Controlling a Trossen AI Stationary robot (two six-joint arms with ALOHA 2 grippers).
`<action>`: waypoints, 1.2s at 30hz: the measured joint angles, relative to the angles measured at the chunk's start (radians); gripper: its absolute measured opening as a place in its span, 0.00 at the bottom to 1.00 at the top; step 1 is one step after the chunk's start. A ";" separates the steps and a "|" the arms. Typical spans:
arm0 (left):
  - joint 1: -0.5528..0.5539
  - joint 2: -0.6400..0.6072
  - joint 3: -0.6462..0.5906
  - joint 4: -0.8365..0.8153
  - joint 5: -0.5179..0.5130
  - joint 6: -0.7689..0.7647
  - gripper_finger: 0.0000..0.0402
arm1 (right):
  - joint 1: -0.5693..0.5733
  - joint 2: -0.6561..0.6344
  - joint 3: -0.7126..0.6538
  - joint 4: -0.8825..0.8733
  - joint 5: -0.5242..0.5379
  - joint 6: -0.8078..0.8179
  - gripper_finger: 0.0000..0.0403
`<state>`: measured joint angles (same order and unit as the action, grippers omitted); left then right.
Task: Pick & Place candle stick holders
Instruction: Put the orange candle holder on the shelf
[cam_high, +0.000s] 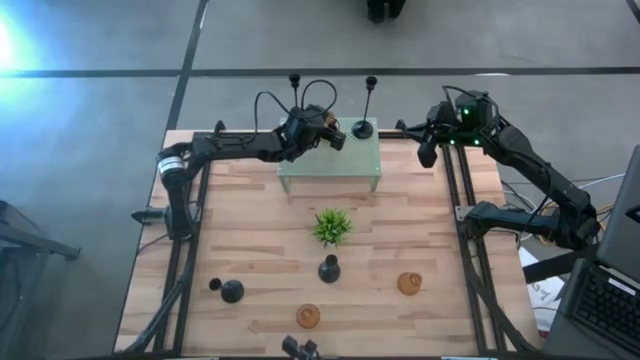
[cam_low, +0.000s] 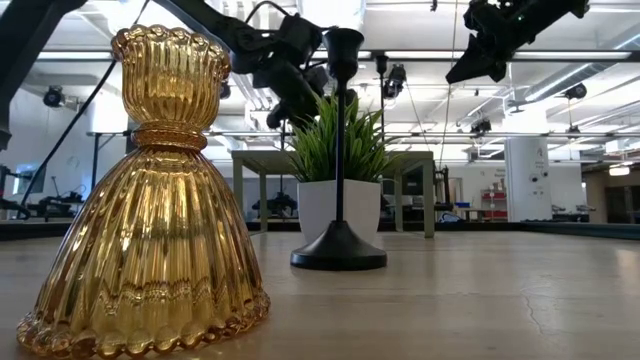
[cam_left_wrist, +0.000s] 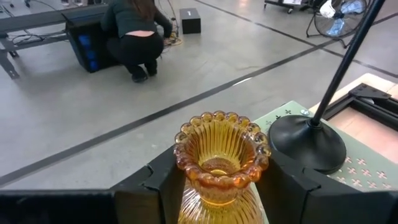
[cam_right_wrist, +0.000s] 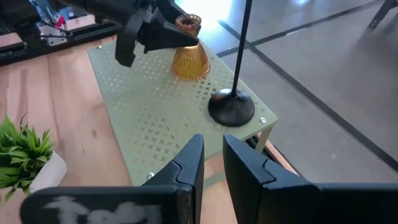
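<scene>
My left gripper (cam_high: 322, 133) is shut on an amber glass holder (cam_left_wrist: 222, 155) over the far part of the pale green stand (cam_high: 330, 165). A tall black holder (cam_high: 363, 128) stands by its round base on the stand's far right corner. My right gripper (cam_high: 427, 152) hangs narrowly open and empty above the table's far right corner, right of the stand. On the table stand another tall black holder (cam_high: 329, 269), two amber holders (cam_high: 409, 283) (cam_high: 308, 316) and a third tall black holder (cam_high: 232, 291). My left gripper pinches the amber holder's narrow neck (cam_left_wrist: 208, 198), just under its beaded rim, between its two fingers (cam_left_wrist: 158, 183). The fingers come level from the table's left side. The holder stays upright, its flared base (cam_right_wrist: 189, 67) at the stand's top; whether it rests there I cannot tell.
A small spiky green plant (cam_high: 331, 226) in a white pot stands at the table's middle, in front of the stand. A person (cam_left_wrist: 134, 34) crouches on the floor beyond the table's far edge.
</scene>
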<state>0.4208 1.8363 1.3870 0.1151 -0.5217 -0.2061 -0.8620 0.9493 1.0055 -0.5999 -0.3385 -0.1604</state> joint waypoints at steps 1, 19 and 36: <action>-0.003 -0.004 0.000 -0.001 0.000 0.001 0.44 | 0.000 0.000 0.000 0.000 0.000 0.000 0.13; -0.021 -0.032 0.000 0.000 -0.001 0.039 0.45 | 0.000 0.000 0.000 -0.002 0.000 0.000 0.13; -0.015 -0.019 -0.002 -0.007 -0.004 0.035 0.45 | 0.000 0.000 0.000 -0.003 0.000 0.002 0.13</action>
<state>0.4061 1.8168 1.3849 0.1077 -0.5259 -0.1716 -0.8623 0.9493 1.0054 -0.6025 -0.3389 -0.1585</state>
